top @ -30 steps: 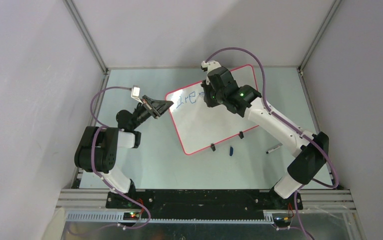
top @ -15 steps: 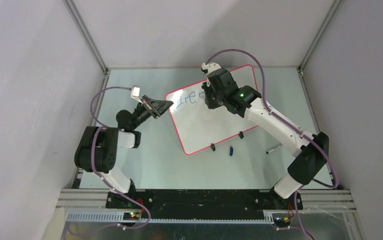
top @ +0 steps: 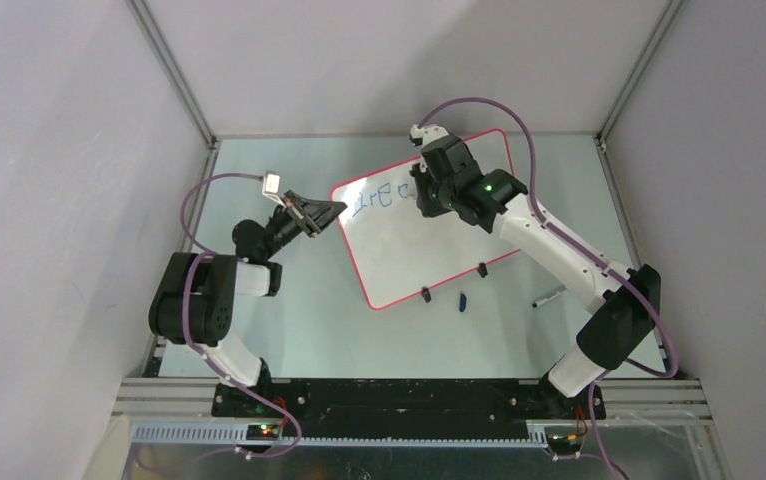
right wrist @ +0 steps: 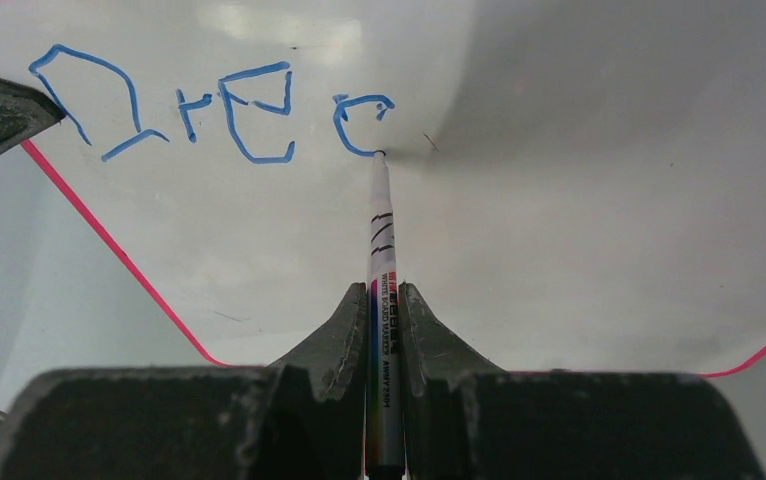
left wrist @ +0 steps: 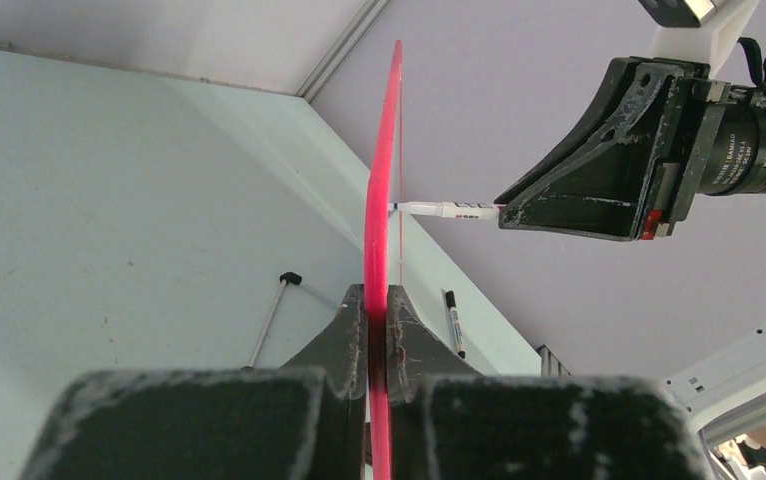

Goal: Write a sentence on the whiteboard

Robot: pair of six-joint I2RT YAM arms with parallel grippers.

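Shows 4 blue letters of the sentence (right wrist: 231, 125) from the right wrist, right claw (right wrist: 386, 295) gripping marker (right wrist: 381, 240), left claw (left wrist: 377, 300) pinching whiteboard (left wrist: 384, 180) rim.

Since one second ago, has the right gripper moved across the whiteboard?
Yes. In the top view the right gripper has shifted slightly rightward along the whiteboard, toward its far right corner, leaving more blue writing uncovered.

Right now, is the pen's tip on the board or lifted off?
On it: the marker tip meets the whiteboard at the rightmost blue letter; the left wrist view shows no gap.
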